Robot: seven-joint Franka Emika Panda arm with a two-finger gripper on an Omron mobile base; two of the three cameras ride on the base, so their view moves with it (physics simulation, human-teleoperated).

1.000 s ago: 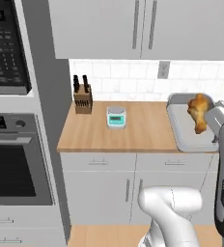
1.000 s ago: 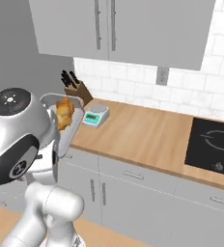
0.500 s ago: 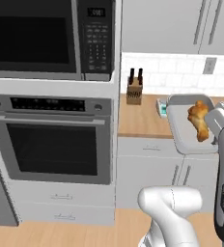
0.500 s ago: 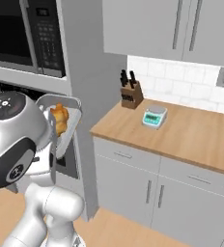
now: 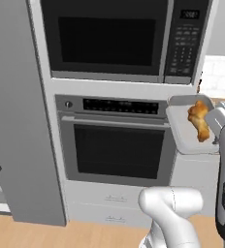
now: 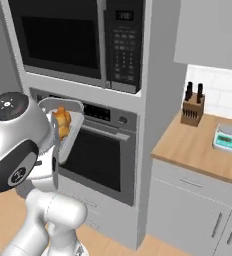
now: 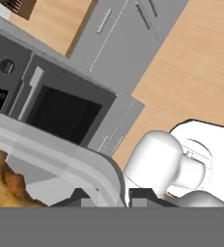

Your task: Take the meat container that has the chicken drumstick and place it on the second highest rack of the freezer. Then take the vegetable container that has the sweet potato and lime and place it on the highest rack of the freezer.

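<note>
The meat container (image 5: pixel 182 131) is a pale grey tray held up in the air in front of the wall oven. The golden chicken drumstick (image 5: pixel 200 121) lies inside it. In the right base view the meat container (image 6: pixel 70 131) with the drumstick (image 6: pixel 62 122) rides just beside the arm's big white joint. My gripper (image 7: pixel 110 195) is shut on the container's rim (image 7: pixel 97 166), one dark fingertip on each side of it. The drumstick (image 7: pixel 5 185) shows at the lower left of the hand view. The vegetable container and the freezer racks are out of view.
A built-in microwave (image 5: pixel 119 38) sits above the wall oven (image 5: pixel 119 145), close behind the tray. A tall grey panel (image 5: pixel 15 121) stands to their left. At the right, a wooden counter (image 6: pixel 203 150) carries a knife block (image 6: pixel 193 106) and a small scale (image 6: pixel 227 137).
The whole picture has shifted: the base has swung left, so the counter slid off to the right and the oven stack came into view. The tray stays in my grip.
</note>
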